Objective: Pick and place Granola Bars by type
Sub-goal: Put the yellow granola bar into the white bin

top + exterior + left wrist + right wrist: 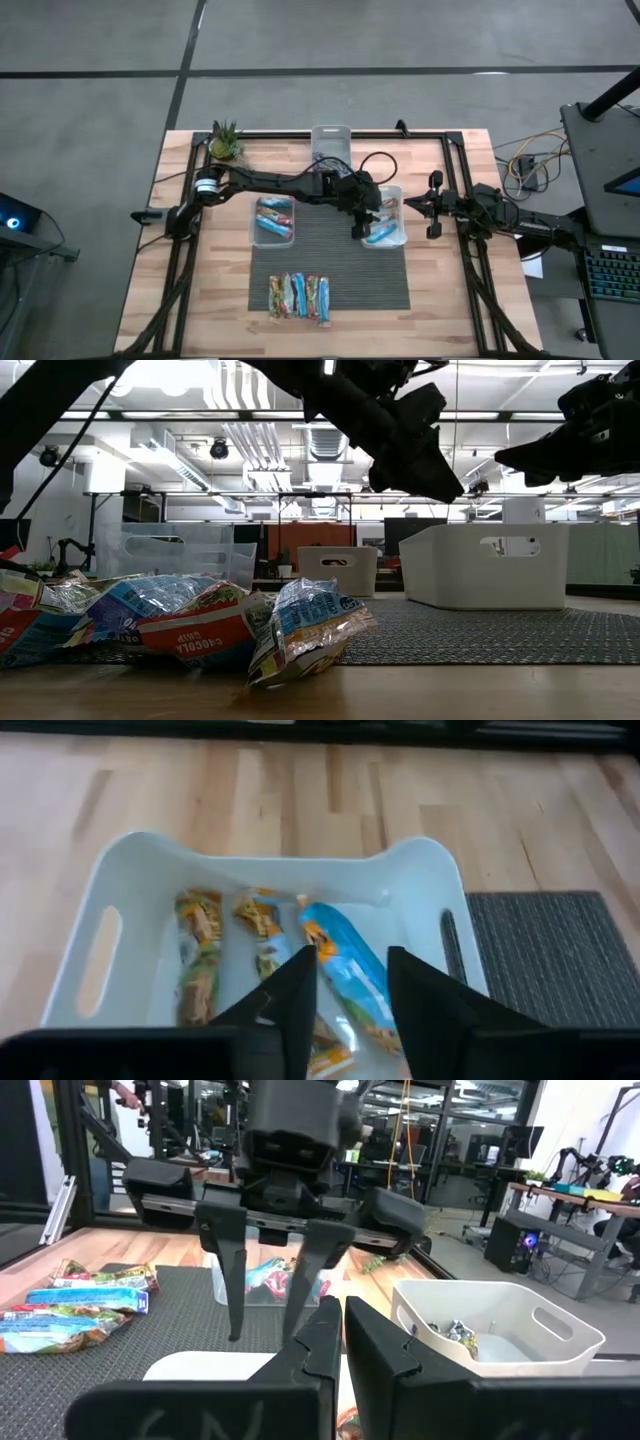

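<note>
Left gripper [362, 226] over right white bin [398, 240], fingers apart, empty; blue bar [345, 970] lies inside with two brownish ones. Drop step looks done. Right gripper [433, 207] waits at right, fingers together. Next likely: swing left arm to near pile [298, 296], grasp one bar.

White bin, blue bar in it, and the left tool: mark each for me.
White bin [130, 860]: left wrist view, far rim.
Blue bar [345, 965]: left wrist view, middle of its wrapper.
Left tool [352, 982]: left wrist view, gap midway between its open fingertips, above the bin.
</note>
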`<state>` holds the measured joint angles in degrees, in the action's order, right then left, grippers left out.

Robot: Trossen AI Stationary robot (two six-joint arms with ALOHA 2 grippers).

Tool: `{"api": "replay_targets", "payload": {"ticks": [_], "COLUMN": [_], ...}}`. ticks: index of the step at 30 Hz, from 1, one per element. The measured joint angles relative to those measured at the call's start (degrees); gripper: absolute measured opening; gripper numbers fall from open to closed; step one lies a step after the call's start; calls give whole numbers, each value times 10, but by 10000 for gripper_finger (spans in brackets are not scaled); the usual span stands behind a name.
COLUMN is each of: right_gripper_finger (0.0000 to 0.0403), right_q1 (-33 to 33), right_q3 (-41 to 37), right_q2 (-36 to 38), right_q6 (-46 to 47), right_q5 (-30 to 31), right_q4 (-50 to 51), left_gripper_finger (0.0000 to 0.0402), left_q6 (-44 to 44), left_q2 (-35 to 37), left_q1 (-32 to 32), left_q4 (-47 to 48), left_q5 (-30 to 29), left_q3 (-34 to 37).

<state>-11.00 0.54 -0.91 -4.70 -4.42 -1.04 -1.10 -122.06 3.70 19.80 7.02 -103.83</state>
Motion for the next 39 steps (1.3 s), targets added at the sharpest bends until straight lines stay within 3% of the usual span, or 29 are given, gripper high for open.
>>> {"api": "replay_targets", "payload": {"ticks": [7, 20, 39], "right_gripper_finger": [9, 9, 9], "right_q1": [0, 0, 0], "right_q3": [0, 0, 0], "right_q2": [0, 0, 0], "right_q6": [0, 0, 0], "right_q5": [0, 0, 0], "right_q4": [0, 0, 0], "left_gripper_finger": [8, 0, 0], "left_q6": [-3, -2, -4], "left_q2": [2, 91, 230], "left_q1": [0, -29, -139], "left_q4": [34, 159, 365], "left_q5": [15, 29, 28], "left_q3": [0, -9, -9]}}
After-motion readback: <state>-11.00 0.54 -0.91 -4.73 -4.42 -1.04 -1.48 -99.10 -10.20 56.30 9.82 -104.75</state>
